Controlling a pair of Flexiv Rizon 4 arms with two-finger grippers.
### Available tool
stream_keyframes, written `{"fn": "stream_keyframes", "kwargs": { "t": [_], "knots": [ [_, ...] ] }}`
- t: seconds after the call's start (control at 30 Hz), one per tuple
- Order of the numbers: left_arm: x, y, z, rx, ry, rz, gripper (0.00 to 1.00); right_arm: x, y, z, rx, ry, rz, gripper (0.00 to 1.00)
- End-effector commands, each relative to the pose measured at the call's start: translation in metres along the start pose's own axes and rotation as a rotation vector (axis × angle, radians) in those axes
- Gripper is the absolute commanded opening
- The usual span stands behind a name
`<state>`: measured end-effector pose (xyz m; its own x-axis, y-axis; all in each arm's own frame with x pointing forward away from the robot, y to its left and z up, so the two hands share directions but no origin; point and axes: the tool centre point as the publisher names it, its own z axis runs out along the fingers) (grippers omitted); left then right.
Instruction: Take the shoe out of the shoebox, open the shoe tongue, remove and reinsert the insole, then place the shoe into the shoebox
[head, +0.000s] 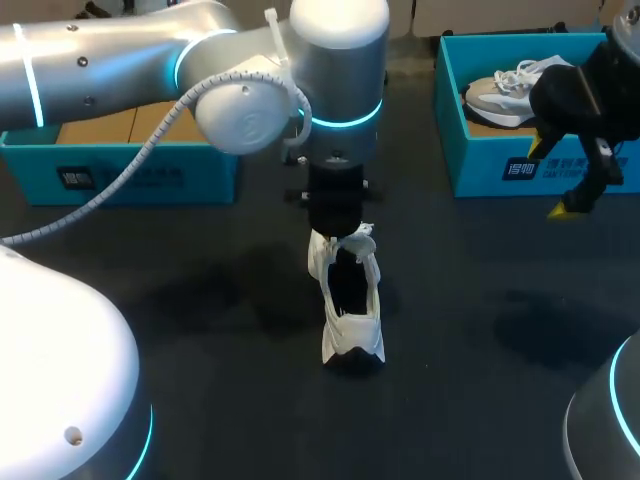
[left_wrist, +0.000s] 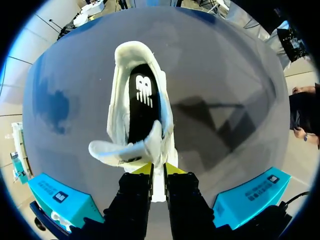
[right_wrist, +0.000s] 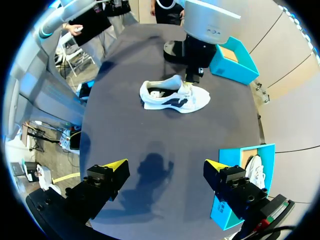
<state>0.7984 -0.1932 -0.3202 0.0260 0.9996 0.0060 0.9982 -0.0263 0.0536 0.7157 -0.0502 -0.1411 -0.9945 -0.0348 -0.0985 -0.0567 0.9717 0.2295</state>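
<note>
A white shoe (head: 352, 310) stands on the dark table's middle, its heel toward the near edge. My left gripper (head: 340, 238) hangs straight above the shoe's front half. In the left wrist view that gripper (left_wrist: 158, 170) is shut on the white tongue (left_wrist: 145, 149), which is pulled up and back from the opening. The black insole (left_wrist: 142, 102) lies inside the shoe. From the right wrist view the shoe (right_wrist: 172, 97) is seen side-on, far ahead of my open right gripper (right_wrist: 167, 167). That right gripper (head: 560, 185) hovers empty by the front wall of the blue shoebox (head: 480, 165).
A second pale shoe (head: 505, 90) lies in the blue shoebox at the back right. Another blue box (head: 130, 175) with a brown inside stands at the back left, under my left arm.
</note>
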Motion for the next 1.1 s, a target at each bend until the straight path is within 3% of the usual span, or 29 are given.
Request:
{"fn": "stream_keyframes", "kwargs": {
  "t": [0.03, 0.13, 0.37, 0.67, 1.1],
  "knots": [
    [0.001, -0.005, -0.003, 0.005, -0.015, 0.012, 0.18, -0.002, 0.001, 0.001, 0.003, 0.004, 0.002, 1.0],
    [-0.002, 0.0, -0.012, -0.016, -0.03, 0.007, 0.22, -0.002, 0.001, 0.001, 0.003, 0.004, 0.002, 1.0],
    [-0.016, 0.013, -0.017, -0.038, -0.046, 0.006, 0.2, -0.002, 0.001, 0.001, 0.003, 0.004, 0.002, 1.0],
    [-0.039, 0.008, -0.013, -0.011, -0.039, 0.105, 0.18, -0.002, 0.001, 0.001, 0.003, 0.004, 0.002, 1.0],
    [-0.019, -0.004, -0.012, 0.072, -0.012, 0.195, 0.2, -0.002, 0.001, 0.001, 0.003, 0.004, 0.002, 1.0]
  ]
}}
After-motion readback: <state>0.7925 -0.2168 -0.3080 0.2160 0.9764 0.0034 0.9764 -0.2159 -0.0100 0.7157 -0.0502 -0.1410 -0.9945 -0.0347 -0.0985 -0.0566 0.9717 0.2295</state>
